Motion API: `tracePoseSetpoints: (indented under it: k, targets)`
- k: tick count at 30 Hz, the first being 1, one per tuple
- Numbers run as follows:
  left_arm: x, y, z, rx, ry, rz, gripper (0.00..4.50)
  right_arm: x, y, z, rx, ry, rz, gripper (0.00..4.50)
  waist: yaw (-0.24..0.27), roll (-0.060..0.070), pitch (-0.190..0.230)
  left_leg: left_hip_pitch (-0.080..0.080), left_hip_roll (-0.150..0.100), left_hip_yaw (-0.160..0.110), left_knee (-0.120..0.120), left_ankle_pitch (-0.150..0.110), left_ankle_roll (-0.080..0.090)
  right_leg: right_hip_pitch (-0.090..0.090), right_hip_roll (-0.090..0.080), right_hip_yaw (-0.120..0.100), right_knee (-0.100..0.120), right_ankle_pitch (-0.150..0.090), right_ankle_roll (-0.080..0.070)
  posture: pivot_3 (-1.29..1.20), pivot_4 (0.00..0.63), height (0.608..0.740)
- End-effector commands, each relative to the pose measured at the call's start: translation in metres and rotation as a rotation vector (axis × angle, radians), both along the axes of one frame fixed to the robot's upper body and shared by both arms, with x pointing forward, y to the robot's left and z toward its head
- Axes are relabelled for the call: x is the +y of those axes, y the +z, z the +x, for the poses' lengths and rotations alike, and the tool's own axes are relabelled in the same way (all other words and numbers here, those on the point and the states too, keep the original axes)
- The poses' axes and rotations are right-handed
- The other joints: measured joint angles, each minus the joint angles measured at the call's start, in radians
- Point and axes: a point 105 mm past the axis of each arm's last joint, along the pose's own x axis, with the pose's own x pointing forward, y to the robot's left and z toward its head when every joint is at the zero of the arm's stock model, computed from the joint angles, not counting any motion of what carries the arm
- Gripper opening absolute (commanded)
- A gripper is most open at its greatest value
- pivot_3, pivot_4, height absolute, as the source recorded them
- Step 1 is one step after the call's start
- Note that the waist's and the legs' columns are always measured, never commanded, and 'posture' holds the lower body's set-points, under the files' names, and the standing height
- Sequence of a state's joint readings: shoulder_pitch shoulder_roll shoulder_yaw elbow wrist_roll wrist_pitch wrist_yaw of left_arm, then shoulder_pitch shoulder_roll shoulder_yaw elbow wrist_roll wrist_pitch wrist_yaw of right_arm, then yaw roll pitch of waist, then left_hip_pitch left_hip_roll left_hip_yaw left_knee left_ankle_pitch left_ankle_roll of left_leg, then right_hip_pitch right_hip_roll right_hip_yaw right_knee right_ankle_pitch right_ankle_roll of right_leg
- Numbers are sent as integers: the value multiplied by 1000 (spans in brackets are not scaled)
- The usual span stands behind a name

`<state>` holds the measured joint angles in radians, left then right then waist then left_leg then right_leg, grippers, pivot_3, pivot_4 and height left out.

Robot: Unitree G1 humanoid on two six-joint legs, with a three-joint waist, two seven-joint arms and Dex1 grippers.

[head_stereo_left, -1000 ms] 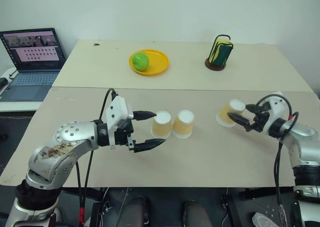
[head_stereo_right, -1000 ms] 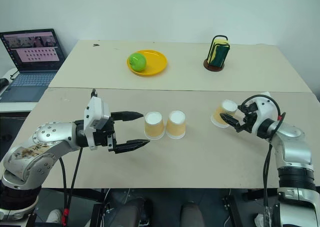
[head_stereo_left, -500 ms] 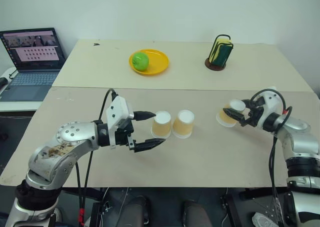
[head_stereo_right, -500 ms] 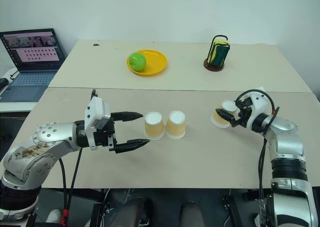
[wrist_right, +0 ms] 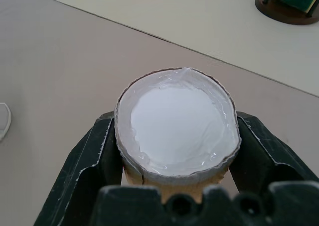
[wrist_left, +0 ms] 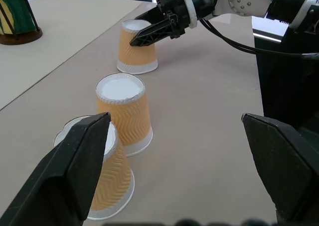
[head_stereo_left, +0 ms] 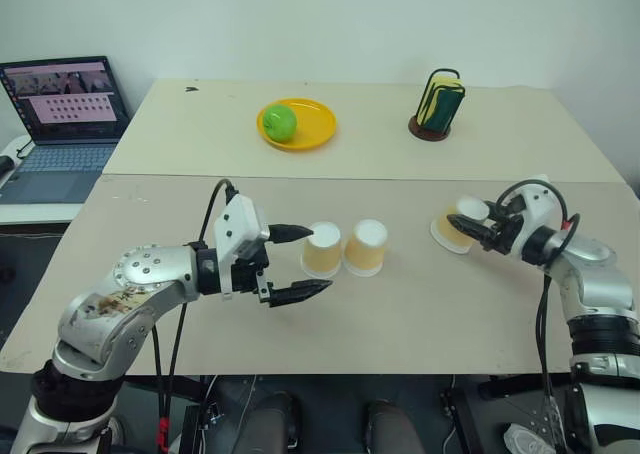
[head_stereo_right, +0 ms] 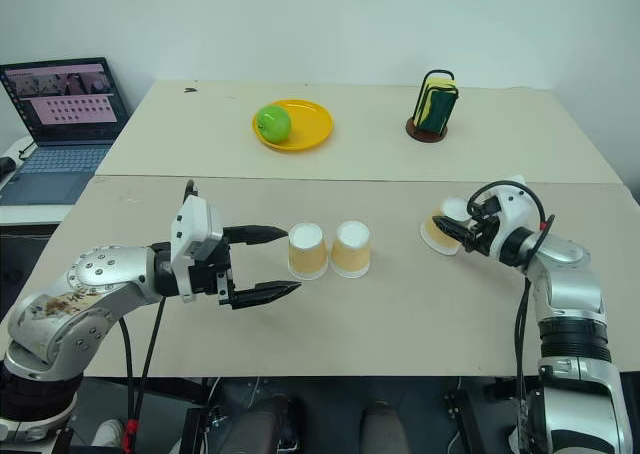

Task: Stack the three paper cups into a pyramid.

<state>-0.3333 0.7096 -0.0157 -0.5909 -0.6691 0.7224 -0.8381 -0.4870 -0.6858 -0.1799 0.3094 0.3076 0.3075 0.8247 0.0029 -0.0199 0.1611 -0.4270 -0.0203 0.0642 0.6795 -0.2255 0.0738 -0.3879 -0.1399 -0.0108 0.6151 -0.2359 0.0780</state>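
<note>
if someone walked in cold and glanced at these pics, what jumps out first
Probably the right gripper shut on one upturned paper cup at the right of the near table. Next, the two other paper cups standing upside down side by side mid-table, with the left gripper open wide just to their left. On the far table, a green apple on a yellow plate adds bright colour.
</note>
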Motion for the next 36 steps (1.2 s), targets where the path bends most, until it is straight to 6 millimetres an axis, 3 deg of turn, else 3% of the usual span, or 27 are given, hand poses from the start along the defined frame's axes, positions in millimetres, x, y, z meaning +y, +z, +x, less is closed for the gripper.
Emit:
tracePoseSetpoints:
  k: [1, 3, 5, 9, 12, 17, 24, 36]
  targets:
    - [-1, 3, -4, -30, -18, 7, 4500, 14, 56, -17, -158, 87, 7, 2638, 0, 0, 0, 0, 0, 0, 0, 0, 0, 0, 0, 0, 0, 0, 0, 0, 150, 726]
    - [-1, 1, -4, -28, -19, 10, 4500, 36, 84, -37, -203, 210, 31, 2638, 2, 2, 1, -1, 0, 0, 0, 0, 0, -1, 0, 0, 0, 0, 0, 0, 150, 726]
    - [-1, 0, -4, -25, -20, 11, 4500, 55, 95, -56, -210, 335, 16, 2638, 5, 3, 2, -2, 1, -1, 0, -1, 1, -2, -1, 0, 0, 0, 0, 0, 150, 726]
    - [0, -2, -6, -22, -18, 14, 4500, 92, 105, -90, -190, 571, -3, 2638, 7, 3, 2, -2, 2, -2, 0, -3, 4, -1, 0, -2, -1, 0, 0, 0, 150, 726]
    - [0, -2, -7, -17, -16, 9, 4500, 129, 100, -107, -139, 766, -19, 2638, 5, 3, 2, -2, 2, -2, 0, -3, 4, -1, -2, -1, -1, 0, 0, 0, 150, 726]
    - [-2, -1, -9, -13, -19, 2, 4500, 152, 84, -98, -90, 836, -50, 2638, 4, 3, 2, -2, 1, -2, 0, -3, 4, -2, -3, -2, -1, 0, -1, 0, 150, 726]
    - [-5, 1, -11, -10, -15, -4, 4500, 151, 80, -67, -80, 814, -91, 2638, 8, 3, 2, -3, -2, -2, 1, -3, 5, -6, -5, -2, -1, 0, 0, 0, 150, 726]
    - [-5, 1, -13, 1, 7, -13, 4500, 151, 86, -55, -102, 822, -125, 2638, 7, 3, 2, -3, -2, -2, 0, -3, 4, -3, -4, -3, 0, 0, 0, 0, 150, 726]
